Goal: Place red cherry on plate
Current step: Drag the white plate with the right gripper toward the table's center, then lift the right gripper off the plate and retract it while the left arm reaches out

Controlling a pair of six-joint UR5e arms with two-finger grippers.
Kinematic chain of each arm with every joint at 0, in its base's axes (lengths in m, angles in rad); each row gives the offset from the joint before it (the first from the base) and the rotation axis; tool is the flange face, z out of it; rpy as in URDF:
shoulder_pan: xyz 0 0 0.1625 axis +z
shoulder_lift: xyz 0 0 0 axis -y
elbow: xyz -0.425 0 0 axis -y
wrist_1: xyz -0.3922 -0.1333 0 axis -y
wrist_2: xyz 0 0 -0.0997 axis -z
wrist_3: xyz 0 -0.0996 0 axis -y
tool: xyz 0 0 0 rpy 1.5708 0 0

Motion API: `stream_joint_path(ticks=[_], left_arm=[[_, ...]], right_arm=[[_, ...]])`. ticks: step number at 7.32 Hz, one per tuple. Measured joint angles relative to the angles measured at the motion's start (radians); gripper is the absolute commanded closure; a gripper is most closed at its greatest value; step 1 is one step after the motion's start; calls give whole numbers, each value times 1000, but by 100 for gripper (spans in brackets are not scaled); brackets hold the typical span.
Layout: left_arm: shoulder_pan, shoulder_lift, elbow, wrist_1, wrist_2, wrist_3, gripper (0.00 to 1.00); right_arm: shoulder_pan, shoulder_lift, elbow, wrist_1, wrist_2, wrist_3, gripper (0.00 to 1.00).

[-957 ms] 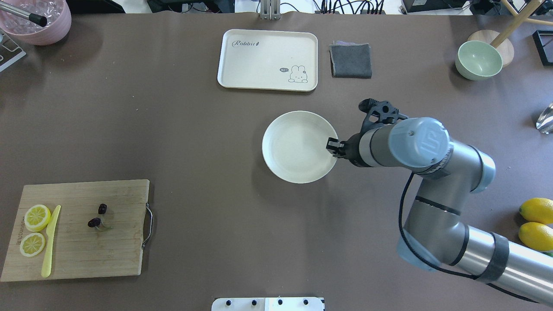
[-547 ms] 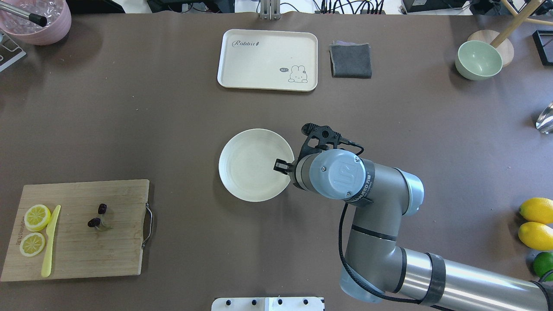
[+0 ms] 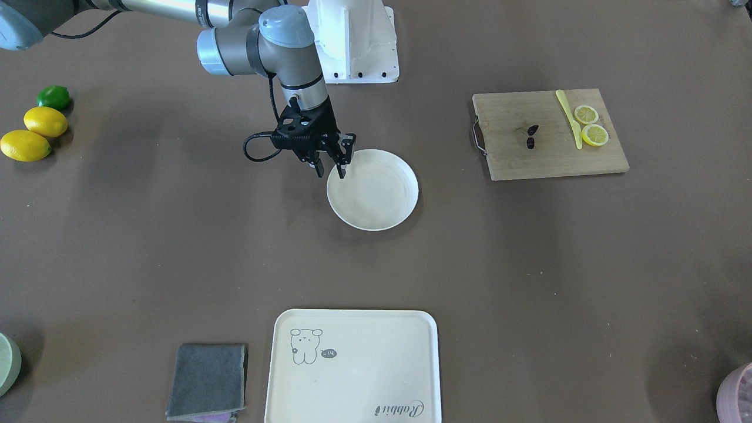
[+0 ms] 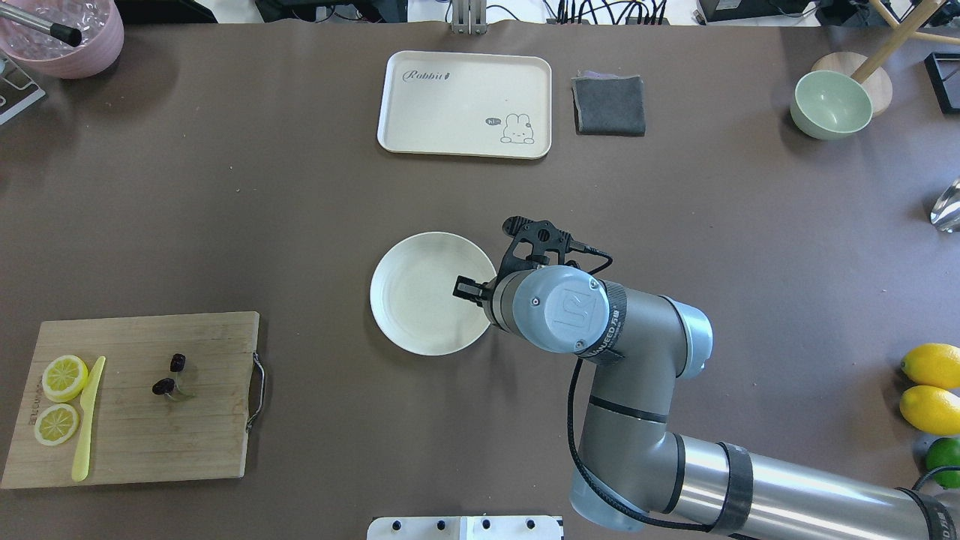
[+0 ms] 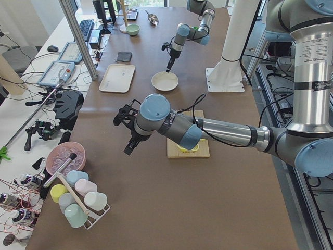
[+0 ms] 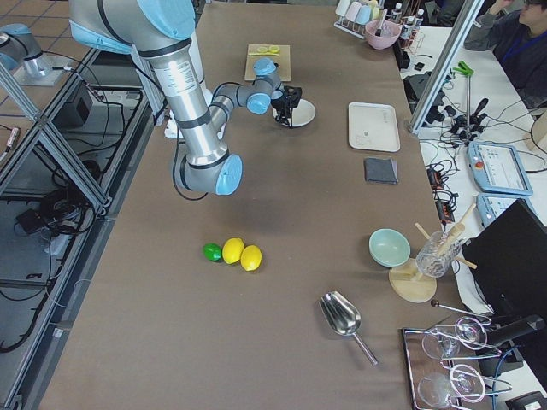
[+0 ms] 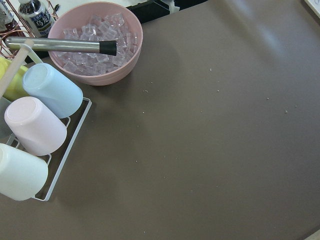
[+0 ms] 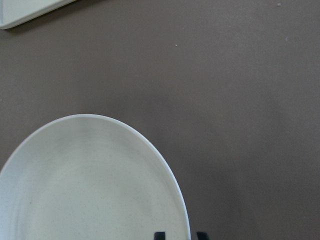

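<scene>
The red cherry (image 4: pixel 168 375) lies on the wooden cutting board (image 4: pixel 195 435) at the near left, also seen as a dark pair of cherries (image 3: pixel 531 136) in the front view. The round cream plate (image 4: pixel 420 300) sits mid-table. My right gripper (image 4: pixel 472 289) is opening at the plate's right rim, one finger inside and one outside; in the right wrist view the fingertips (image 8: pixel 159 235) straddle the rim. My left gripper (image 5: pixel 128 148) hangs over the table's left end, away from the board; I cannot tell whether it is open or shut.
Two lemon slices (image 4: pixel 64 377) and a yellow knife (image 4: pixel 86 420) share the board. A cream tray (image 4: pixel 465 105) and grey cloth (image 4: pixel 609 105) lie at the far side. Lemons (image 4: pixel 930 365) and a green bowl (image 4: pixel 831 103) are on the right, a pink ice bowl (image 7: pixel 95 45) far left.
My right gripper has dragged the plate leftward and nearer to the robot's side. The move was large at first, then small. The cherry has not moved.
</scene>
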State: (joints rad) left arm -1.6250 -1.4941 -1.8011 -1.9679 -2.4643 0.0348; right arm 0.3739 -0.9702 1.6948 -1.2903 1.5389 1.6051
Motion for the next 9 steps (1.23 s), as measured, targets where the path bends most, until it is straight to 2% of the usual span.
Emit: stream_joint_path(ticks=[2,4,7,8,9], left_arm=[[29,2,-24,-1,-12,-104,1],[117,6,-83,-46,-19,-303,2],[334,16,-115,-269,7,-625,3],[423,37,-146,-328,55,-715,3],[533,67,-177,-364,142,-786,3]], right_arm=[[64,-12,67,-76,42,-68,0],[186,-81,176,-155,164,-195,0],[458,-253,270,-174,399,-507,0],[546,-295,271,-175,469,-629,0],[616,-330,266,-176,514,-737,0]])
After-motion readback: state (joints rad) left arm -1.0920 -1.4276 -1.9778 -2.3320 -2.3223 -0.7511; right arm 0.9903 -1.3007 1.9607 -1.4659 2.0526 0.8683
